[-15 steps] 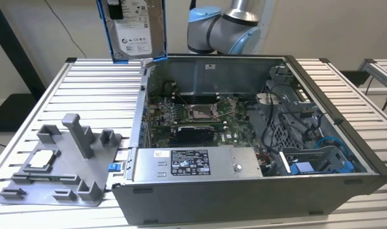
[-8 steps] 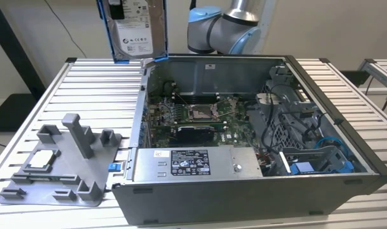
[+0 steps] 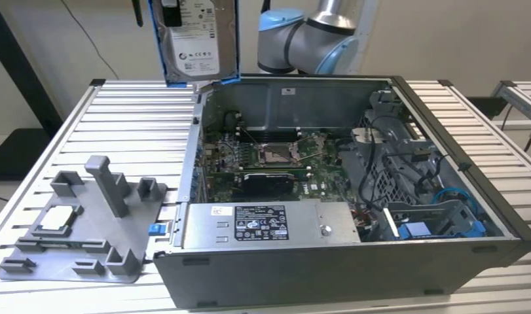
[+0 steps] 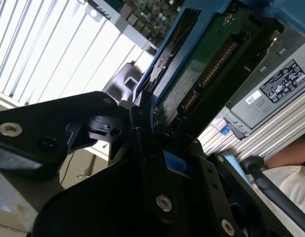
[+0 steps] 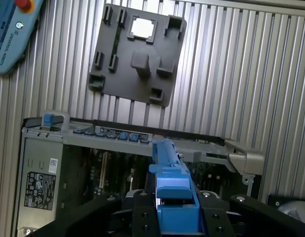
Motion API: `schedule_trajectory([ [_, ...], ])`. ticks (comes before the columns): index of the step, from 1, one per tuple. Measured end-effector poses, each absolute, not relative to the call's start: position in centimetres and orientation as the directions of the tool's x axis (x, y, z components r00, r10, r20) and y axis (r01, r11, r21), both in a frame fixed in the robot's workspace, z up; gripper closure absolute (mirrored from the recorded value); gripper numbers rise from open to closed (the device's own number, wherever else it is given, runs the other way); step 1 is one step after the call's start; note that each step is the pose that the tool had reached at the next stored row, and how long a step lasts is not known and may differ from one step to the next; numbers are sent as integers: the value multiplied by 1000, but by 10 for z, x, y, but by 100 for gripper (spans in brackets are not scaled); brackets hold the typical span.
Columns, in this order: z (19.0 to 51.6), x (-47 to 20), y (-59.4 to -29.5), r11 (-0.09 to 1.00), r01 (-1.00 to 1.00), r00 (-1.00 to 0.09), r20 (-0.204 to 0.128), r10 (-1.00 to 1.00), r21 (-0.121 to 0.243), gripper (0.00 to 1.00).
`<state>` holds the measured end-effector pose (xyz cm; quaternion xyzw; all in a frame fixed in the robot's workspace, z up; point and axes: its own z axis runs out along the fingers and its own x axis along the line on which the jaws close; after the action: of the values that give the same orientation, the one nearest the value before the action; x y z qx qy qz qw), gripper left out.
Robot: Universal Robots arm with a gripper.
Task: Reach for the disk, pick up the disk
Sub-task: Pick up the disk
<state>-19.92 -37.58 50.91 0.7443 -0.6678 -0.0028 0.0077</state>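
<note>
The disk [image 3: 198, 40], silver-grey with a white label and a blue bracket, hangs upright in the air above the far left corner of the open computer case [image 3: 440, 163]. In the first wrist view my gripper [image 5: 175, 210] is shut on the disk [image 5: 171, 182], with a black finger on each side of the blue bracket edge. The second wrist view shows the disk's green circuit-board underside [image 4: 201, 74] rising out of the gripper [image 4: 157, 140]. The disk touches neither the table nor the case.
A grey fixture plate [image 3: 82, 252] with posts lies on the slatted table [image 3: 116, 124] at the exterior view's left, a small silver chip [image 3: 55, 219] on it. The arm's base [image 3: 309, 39] stands behind the case. A teach pendant [image 5: 9, 34] and a person's sleeve [image 4: 290, 185] are nearby.
</note>
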Motion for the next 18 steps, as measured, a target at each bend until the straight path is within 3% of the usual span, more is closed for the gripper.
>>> schedule_trajectory([
  [18, 509, -159, -376, -108, -994, 108, 6, -994, 15, 100],
])
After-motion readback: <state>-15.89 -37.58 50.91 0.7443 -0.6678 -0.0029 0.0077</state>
